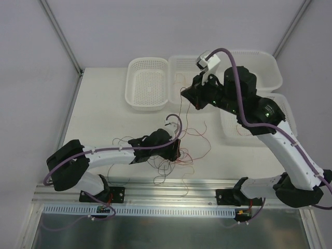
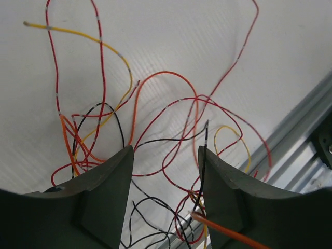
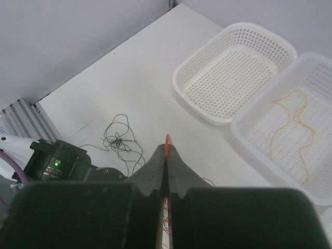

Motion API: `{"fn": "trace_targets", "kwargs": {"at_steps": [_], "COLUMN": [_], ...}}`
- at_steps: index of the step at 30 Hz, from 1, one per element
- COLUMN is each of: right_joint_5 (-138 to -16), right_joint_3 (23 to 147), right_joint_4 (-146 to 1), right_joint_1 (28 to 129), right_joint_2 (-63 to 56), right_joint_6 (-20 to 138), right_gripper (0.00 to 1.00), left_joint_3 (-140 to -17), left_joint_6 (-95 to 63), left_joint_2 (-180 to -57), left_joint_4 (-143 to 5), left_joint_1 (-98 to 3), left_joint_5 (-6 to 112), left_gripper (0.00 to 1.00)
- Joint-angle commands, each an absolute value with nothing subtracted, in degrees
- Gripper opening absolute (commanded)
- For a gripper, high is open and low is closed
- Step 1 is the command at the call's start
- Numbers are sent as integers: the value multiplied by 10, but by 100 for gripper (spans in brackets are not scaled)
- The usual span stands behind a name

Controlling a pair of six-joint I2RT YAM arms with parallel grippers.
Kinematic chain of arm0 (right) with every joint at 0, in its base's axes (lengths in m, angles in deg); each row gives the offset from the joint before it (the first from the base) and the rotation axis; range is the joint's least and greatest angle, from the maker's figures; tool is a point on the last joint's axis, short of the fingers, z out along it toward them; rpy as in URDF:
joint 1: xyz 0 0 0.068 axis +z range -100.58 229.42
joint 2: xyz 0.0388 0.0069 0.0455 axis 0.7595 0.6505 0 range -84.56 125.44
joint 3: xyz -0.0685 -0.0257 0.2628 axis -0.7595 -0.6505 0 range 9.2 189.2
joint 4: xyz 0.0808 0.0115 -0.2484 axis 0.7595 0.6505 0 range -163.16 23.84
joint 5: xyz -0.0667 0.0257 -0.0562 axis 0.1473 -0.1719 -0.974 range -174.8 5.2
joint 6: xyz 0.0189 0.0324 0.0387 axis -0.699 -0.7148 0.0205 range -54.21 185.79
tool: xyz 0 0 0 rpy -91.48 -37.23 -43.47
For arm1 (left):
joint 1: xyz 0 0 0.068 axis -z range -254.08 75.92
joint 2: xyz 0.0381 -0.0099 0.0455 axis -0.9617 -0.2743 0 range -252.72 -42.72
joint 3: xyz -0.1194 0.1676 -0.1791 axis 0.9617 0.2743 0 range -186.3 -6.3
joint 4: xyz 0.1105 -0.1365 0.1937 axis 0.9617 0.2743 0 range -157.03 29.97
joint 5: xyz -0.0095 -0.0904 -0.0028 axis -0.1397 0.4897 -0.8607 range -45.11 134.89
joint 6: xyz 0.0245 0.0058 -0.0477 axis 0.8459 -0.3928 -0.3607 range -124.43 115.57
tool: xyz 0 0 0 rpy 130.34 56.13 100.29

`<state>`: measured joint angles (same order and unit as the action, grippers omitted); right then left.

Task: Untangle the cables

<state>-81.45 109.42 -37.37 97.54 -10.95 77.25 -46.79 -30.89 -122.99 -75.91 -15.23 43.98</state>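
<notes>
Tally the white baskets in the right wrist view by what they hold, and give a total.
Empty basket: 1
Basket holding a thin cable: 1
Total: 2

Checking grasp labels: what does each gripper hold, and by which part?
Right gripper pinches an orange cable near its end, tip poking out. Left gripper straddles the tangled cables, jaws apart, clamping nothing.
</notes>
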Motion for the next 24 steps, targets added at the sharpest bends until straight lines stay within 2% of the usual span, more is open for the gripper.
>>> {"fn": "trace_targets", "kwargs": {"at_steps": [1,7,16,24], "right_joint_5": [-844,-928,-1043,-1128], "right_joint_3": [1158,1248,1261,1270], "right_joint_4": [-356,-302,-298,-312], "right_joint_1": [955,914,882,868], "right_joint_2": [-145,-155,-207,-222], "right_joint_6": [791,833,874,913], "right_gripper": [1,1,1,1], "left_joint_3": [-492,-517,-505,-510], "left_joint_6": [-338,-333,-351,-377], "left_joint_2": [-1252,-1264,-1238,-1260], "left_joint_4": [-768,-650,-561,-485], "left_joint_1": [-150,-195,-380,-488], "left_joint_5": [367,257,253,262], "left_gripper": [52,49,56,58]}}
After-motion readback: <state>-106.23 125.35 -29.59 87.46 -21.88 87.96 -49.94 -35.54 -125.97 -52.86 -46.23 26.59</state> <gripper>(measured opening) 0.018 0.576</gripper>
